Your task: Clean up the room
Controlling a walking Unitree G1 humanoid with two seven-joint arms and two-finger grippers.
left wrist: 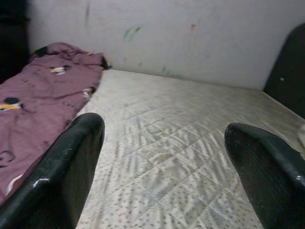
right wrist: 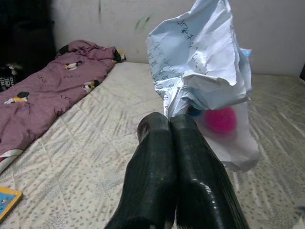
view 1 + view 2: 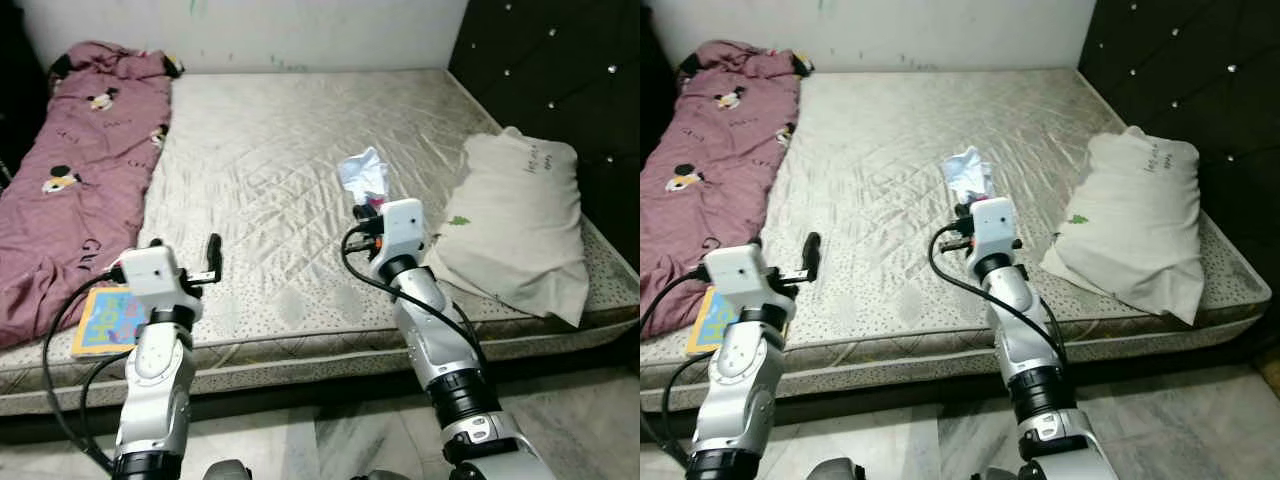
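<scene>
Left eye view: bed with a quilted beige mattress (image 3: 270, 180) across the frame, white wall behind, black tufted headboard (image 3: 560, 80) at upper right. Maroon cartoon-print blanket (image 3: 85, 170) runs down the left edge of the bed. Cream pillow (image 3: 515, 225) at right, near the headboard. Colourful children's book (image 3: 105, 320) lies at lower left on the mattress edge, just beside the blanket. Right claw (image 3: 368, 205) sits centre frame, above the mattress, holding a crumpled white paper (image 3: 362, 172) with handwriting. Left claw (image 3: 212, 258) at lower left, over the mattress front edge.

Right eye view: same layout. Paper sits left of the pillow, well apart from the blanket.

Left wrist view: left claw's two black fingers (image 1: 71, 167) spread wide, nothing between them; bare mattress and blanket beyond.

Right wrist view: right claw's fingers (image 2: 162, 176) pressed together, pinching the paper's lower edge. Paper stands up above the fingertips; a pink round blob (image 2: 220, 119) shows inside the crumple, what it is can't be told.
</scene>
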